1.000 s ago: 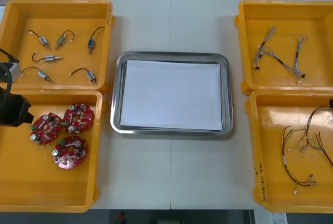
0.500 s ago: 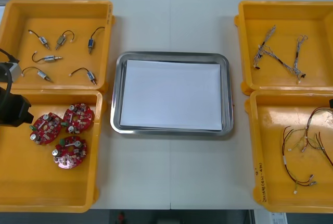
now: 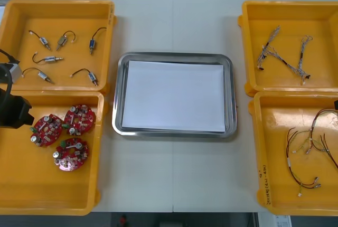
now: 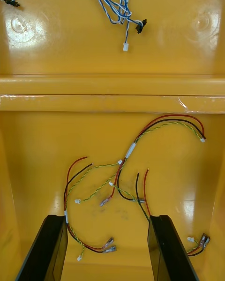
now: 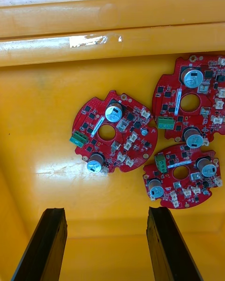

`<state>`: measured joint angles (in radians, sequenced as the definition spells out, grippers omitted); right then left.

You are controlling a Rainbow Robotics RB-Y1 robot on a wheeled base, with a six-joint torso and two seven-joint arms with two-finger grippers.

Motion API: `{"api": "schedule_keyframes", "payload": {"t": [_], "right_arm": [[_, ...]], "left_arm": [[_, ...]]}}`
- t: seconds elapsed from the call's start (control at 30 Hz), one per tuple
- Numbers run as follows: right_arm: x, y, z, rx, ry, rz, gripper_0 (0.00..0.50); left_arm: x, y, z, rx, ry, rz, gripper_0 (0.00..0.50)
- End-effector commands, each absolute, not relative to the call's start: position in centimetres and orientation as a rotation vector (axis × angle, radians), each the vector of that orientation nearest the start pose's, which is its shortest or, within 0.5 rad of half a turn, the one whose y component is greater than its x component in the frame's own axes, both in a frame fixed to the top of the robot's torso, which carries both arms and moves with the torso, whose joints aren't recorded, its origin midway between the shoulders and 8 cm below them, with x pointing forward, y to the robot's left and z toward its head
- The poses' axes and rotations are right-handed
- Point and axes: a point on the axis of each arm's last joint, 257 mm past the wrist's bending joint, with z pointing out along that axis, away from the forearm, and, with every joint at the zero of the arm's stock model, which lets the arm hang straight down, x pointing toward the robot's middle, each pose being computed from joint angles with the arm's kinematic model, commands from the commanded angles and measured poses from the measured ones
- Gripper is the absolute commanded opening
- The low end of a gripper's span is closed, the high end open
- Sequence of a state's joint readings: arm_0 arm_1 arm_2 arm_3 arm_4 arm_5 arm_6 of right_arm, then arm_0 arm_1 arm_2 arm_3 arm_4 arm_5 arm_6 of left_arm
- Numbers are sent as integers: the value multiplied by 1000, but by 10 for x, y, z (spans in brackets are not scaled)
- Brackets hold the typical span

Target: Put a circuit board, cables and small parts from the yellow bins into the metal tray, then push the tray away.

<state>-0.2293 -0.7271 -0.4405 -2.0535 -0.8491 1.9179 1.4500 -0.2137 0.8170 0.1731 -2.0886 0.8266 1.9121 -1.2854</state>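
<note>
- The left end effector (image 5: pixel 105 213) hovers above the near left yellow bin (image 3: pixel 47 190), its black fingers apart and gripping nothing.
- Three round red circuit boards (image 3: pixel 69 153) lie on that bin's floor. The leftmost board (image 5: pixel 112 131) sits ahead of the gap between the fingers, and the other two crowd its far side, edges touching or nearly so.
- Risk: a finger coming down between such close boards could catch a neighbour and drag or flip it. The raised parts on each board could also make the grip slip.
- The right end effector (image 4: pixel 107 220) hangs over the near right yellow bin (image 3: pixel 274 158), fingers likewise spread and empty, with red and yellow cables (image 4: pixel 130 150) looped between and beyond them.
- Risk: these cables cross one another, so lifting one would likely pull others along, or a connector could snag on the bin wall.
- The metal tray (image 3: pixel 119 95), white inside, sits mid-bench (image 3: pixel 174 21) between the bins and holds nothing yet.
- Risk: a board released off-centre could strike the tray rim and slide out.
</note>
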Motion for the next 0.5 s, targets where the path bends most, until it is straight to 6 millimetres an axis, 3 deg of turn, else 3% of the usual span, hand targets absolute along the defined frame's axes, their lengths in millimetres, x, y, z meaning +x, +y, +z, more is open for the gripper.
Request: {"api": "schedule_keyframes", "payload": {"t": [0.03,0.5], "right_arm": [[390,-418,-139,62,2623,2,500],[390,-418,-139,62,2623,2,500]], "left_arm": [[375,387,-177,-69,2755,105,500],[375,387,-177,-69,2755,105,500]]}}
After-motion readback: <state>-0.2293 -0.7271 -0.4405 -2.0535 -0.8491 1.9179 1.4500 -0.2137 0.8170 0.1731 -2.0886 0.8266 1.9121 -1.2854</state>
